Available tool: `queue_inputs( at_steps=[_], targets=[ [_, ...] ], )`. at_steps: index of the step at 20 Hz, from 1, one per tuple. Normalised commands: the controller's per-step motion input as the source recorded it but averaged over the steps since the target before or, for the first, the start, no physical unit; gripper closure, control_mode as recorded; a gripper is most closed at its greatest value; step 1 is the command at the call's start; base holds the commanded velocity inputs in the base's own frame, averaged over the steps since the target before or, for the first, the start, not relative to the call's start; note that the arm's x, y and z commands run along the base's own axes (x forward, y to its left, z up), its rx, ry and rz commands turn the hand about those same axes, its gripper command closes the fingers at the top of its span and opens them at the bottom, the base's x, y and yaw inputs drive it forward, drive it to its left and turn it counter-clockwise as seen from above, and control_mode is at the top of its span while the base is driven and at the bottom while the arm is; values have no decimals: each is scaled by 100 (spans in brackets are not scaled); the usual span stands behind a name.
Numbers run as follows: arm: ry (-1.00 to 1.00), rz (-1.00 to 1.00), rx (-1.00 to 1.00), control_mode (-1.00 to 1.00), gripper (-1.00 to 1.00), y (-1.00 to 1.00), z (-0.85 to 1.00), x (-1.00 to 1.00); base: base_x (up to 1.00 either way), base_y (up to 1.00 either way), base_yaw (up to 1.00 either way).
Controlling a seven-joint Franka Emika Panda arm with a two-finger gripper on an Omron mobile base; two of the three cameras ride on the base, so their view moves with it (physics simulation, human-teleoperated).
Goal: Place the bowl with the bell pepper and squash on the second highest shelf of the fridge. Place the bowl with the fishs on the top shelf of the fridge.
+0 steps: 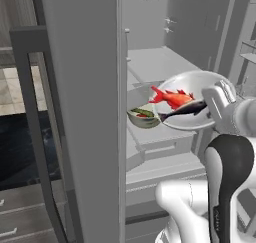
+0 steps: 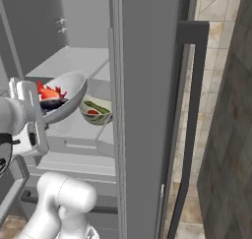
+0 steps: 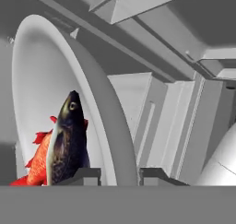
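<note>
Glossy white rounded arm [image 1: 187, 207], black joint [image 1: 231, 159], pale grey wrist [image 1: 235, 112]

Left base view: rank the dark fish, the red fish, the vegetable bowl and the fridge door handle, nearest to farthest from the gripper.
From the gripper, clamped on the fish bowl's rim:
1. Dark fish, in that bowl, nearest the rim it grips.
2. Red fish, just beyond, higher in the bowl.
3. Vegetable bowl, on the shelf left of the fish bowl.
4. Fridge door handle, far left.
</note>
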Motion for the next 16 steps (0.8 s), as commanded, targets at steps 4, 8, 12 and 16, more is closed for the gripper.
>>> queue_inputs(
  at_steps=[4, 8, 12, 16],
  targets=[
    [-38, 0, -2, -100, 100, 2, 88, 26, 0, 0, 0],
    [-13, 7, 5, -100, 100, -18, 21, 97, 0, 0, 0],
    [-3, 11, 13, -100, 100, 3, 0, 100, 0, 0, 0],
    [7, 0, 3, -100, 100, 33, 0, 98, 0, 0, 0]
  ],
)
